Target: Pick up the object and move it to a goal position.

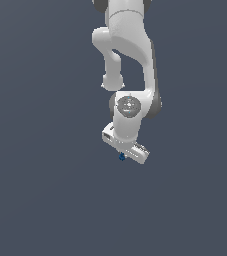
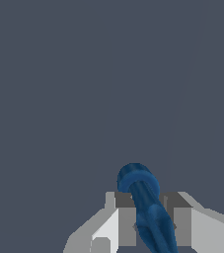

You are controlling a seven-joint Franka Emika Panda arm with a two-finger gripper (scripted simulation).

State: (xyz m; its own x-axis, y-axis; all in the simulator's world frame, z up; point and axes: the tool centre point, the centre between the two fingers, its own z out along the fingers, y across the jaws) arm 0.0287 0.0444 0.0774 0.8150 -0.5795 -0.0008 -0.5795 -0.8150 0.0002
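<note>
The white Franka arm (image 1: pixel 127 60) hangs down over a plain grey-blue desk (image 1: pixel 40 190), with its white gripper (image 1: pixel 123 154) at the lower end. In the wrist view, the dark blue, elongated object with a rounded end (image 2: pixel 145 202) sits between the two grey fingers (image 2: pixel 126 217), which are clenched against it on either side. In the exterior view only a small blue tip of it (image 1: pixel 122 157) shows just below the gripper body, slightly toward that view's left.
</note>
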